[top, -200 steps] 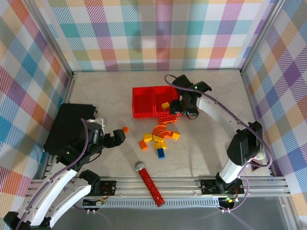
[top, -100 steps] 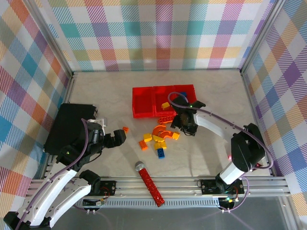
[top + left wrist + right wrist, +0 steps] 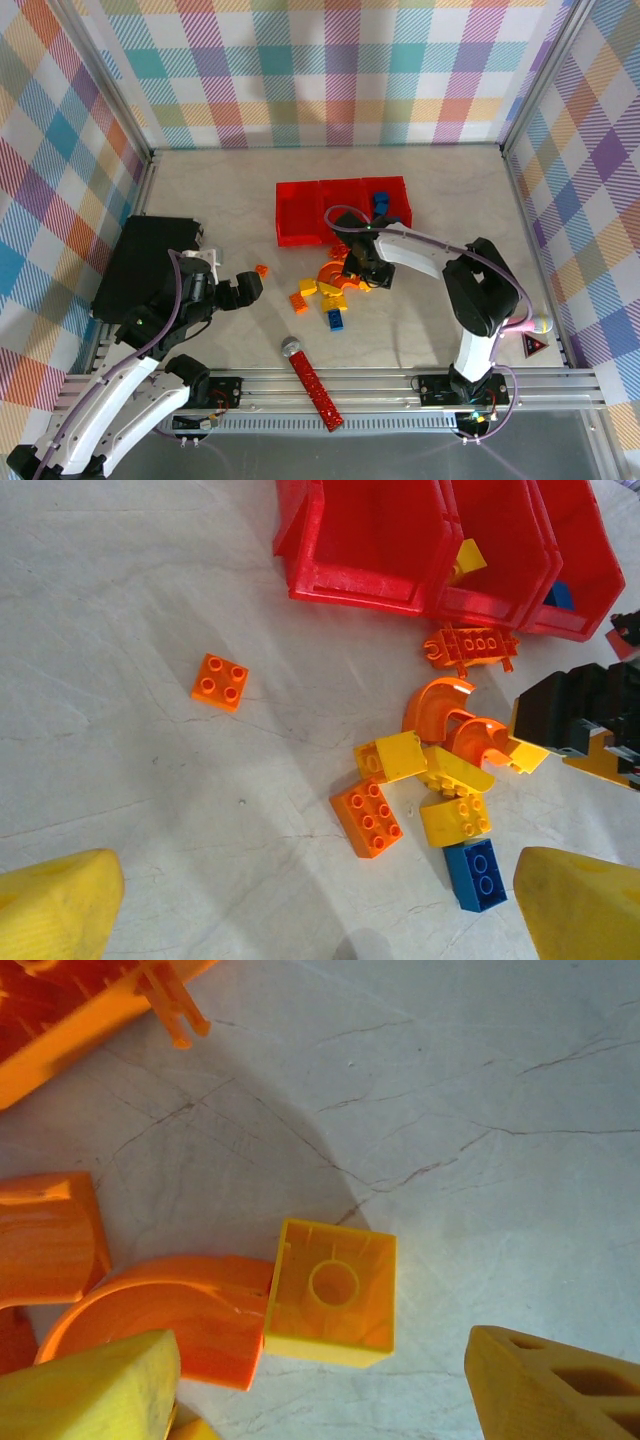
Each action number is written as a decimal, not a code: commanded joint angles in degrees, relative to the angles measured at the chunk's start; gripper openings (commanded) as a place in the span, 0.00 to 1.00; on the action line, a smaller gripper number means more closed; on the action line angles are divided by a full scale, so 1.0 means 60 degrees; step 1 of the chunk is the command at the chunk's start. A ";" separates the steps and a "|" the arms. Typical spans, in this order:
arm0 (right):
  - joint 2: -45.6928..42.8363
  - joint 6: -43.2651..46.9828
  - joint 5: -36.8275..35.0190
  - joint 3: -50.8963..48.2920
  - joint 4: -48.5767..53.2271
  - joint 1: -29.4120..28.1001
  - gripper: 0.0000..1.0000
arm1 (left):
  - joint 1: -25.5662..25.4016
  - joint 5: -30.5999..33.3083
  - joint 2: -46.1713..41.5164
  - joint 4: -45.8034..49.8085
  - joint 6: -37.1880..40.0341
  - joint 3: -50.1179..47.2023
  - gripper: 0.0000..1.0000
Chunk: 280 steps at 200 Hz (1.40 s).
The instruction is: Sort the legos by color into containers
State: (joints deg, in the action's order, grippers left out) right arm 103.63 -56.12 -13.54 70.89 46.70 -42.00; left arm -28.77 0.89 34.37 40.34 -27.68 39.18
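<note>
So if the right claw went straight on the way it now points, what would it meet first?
Probably the upturned yellow brick, lying on the table ahead of the right claw, between its open fingers. An orange arch sits right beside it. Depth is hard to judge.

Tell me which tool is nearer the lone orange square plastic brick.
Left. The left tool sits just beside that brick, on its near side; the right tool is over the pile, farther right.
</note>
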 commanded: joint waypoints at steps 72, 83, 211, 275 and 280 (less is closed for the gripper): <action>0.0325 0.0288 -0.0204 -0.0103 -0.0327 -0.0090 0.64 | -0.0229 -0.0058 -0.0078 -0.0088 -0.0064 -0.0035 1.00; 0.0294 0.0283 -0.0204 -0.0180 -0.0369 -0.0090 0.62 | -0.0221 -0.0051 -0.0074 -0.0087 -0.0068 -0.0036 1.00; 0.0395 0.0549 -0.0328 -0.0462 -0.0456 -0.0090 0.52 | -0.0287 0.0023 -0.0133 0.0015 -0.0102 0.0018 1.00; 0.0239 0.0731 -0.0438 -0.0536 -0.0435 -0.0089 0.43 | -0.0328 0.0050 -0.0147 0.0061 -0.0107 0.0043 1.00; 0.0227 0.0737 -0.0439 -0.0535 -0.0436 -0.0090 0.43 | -0.0331 0.0057 -0.0147 0.0070 -0.0111 0.0031 1.00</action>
State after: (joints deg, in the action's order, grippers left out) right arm 105.34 -52.71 -14.66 68.40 43.29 -42.09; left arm -29.63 0.93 34.24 40.40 -27.68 39.16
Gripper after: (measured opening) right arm 0.436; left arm 0.997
